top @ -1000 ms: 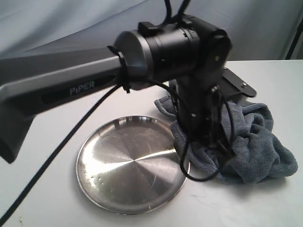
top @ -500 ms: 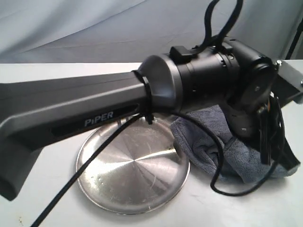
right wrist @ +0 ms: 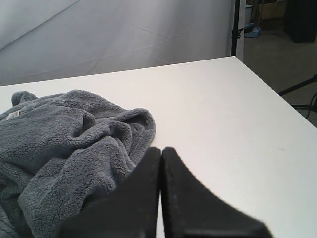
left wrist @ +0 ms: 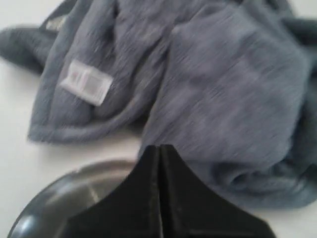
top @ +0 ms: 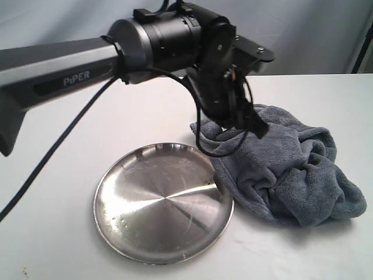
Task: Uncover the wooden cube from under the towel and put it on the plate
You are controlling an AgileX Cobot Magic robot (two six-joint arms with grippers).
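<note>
The towel [top: 291,175] is thick, fluffy blue-grey plush, bunched into soft rounded folds on the smooth white table [top: 52,233]. A small white rectangular label [left wrist: 86,82] is sewn near one hem. The plate [top: 163,201] is a round, shallow steel dish. It is shiny and finely scratched, with a low raised rim, and the towel's edge touches that rim. The cube shows in no view, so I cannot tell whether it sits under the heap.

On my left gripper [left wrist: 160,148] the two black wedge-shaped fingers are pressed flat together. Only a thin seam runs between them and nothing is pinched. The towel spreads out beyond the tips, the plate's rim curves back under the roots of the fingers, and the label lies off to one side of the tips. Seen from outside, my left arm [top: 58,76] reaches in nearly level above the plate. Its grey forearm is long and straight, and the wrist is bent so the fingers point down at the towel's left side. The tips are well above the cloth and do not touch it.

My right gripper [right wrist: 161,149] is also closed tight, seam to seam, and empty. It is held low and aims out across the table. The towel's folds lie just beside its tips on one side, and bare white tabletop stretches ahead.
</note>
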